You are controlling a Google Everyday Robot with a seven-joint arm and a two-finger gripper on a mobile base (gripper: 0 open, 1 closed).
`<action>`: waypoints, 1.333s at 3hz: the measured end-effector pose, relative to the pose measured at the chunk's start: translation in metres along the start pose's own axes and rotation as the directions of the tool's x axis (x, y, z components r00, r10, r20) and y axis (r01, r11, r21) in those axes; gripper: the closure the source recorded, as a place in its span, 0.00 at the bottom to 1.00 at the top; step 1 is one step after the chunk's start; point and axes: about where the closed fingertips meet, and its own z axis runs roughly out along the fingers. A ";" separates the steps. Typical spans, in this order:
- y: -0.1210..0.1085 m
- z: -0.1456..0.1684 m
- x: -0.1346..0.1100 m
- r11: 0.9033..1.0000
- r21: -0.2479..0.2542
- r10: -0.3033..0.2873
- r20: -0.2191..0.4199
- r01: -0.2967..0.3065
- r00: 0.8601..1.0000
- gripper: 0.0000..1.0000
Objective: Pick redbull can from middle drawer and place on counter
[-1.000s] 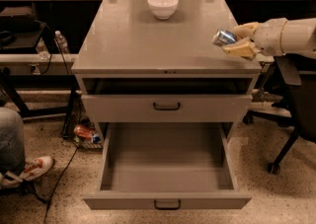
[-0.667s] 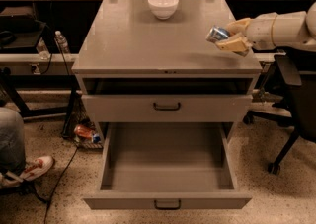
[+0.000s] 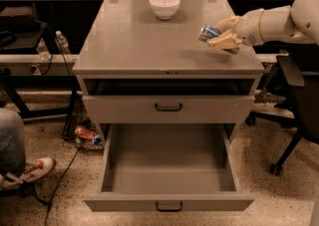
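Note:
My gripper is at the right side of the counter, a little above its surface, and is shut on the redbull can. The can is silver and blue and is held tilted, its end pointing left. The white arm reaches in from the right edge of the view. The middle drawer is pulled fully out at the bottom of the cabinet, and its grey inside holds nothing. The other drawer front, above it, is closed.
A white bowl stands at the back middle of the counter. A black office chair is right of the cabinet. A person's leg and shoe are at lower left. An orange-red object and cables lie on the floor to the left.
My gripper has carried the can leftward, from the counter's right edge to further in over the counter. The drawers and bowl have not moved.

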 end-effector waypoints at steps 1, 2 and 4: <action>-0.003 0.016 0.000 1.000 -0.021 0.008 -0.007 -0.008 1.000 0.82; -0.008 0.029 -0.001 0.999 -0.037 0.012 -0.005 -0.012 1.000 0.58; -0.020 0.050 0.000 0.998 -0.054 0.023 0.010 -0.023 1.000 0.04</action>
